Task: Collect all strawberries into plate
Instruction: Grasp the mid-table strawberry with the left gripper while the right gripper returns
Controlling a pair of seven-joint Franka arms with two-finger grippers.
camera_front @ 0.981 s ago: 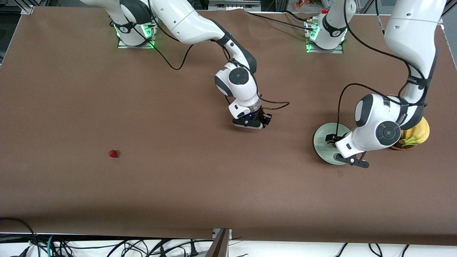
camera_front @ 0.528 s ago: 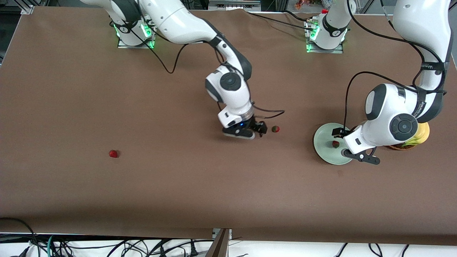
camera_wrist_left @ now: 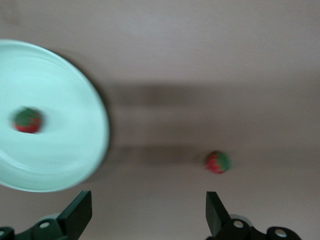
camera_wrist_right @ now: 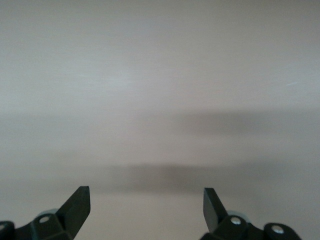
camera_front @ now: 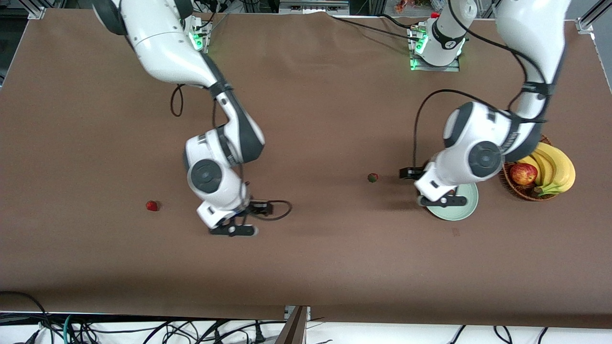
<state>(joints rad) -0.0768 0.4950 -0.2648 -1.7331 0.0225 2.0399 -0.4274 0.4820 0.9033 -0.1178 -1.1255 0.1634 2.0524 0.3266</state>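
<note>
Toward the right arm's end of the brown tabletop (camera_front: pixel 86 143) one strawberry (camera_front: pixel 152 206) lay alone on the bare surface. Near it, more toward the middle, the right end effector (camera_front: pixel 233 230) hung over empty tabletop with its fingers (camera_wrist_right: pixel 77 206) spread wide and nothing between them. Further toward the left arm's end a second strawberry (camera_front: pixel 372 177) rested on the tabletop, a short way from the plate (camera_front: pixel 467 206). The left end effector (camera_front: pixel 442 200) was over the plate's rim, its fingers (camera_wrist_left: pixel 80 215) apart and empty. A third strawberry (camera_wrist_left: pixel 27 120) sat in the pale green plate, seen in the left wrist view. Just beside the plate, at the left arm's end, stood a wicker basket (camera_front: pixel 523 192) holding a red apple (camera_front: pixel 523 174) and bananas (camera_front: pixel 554 169).
</note>
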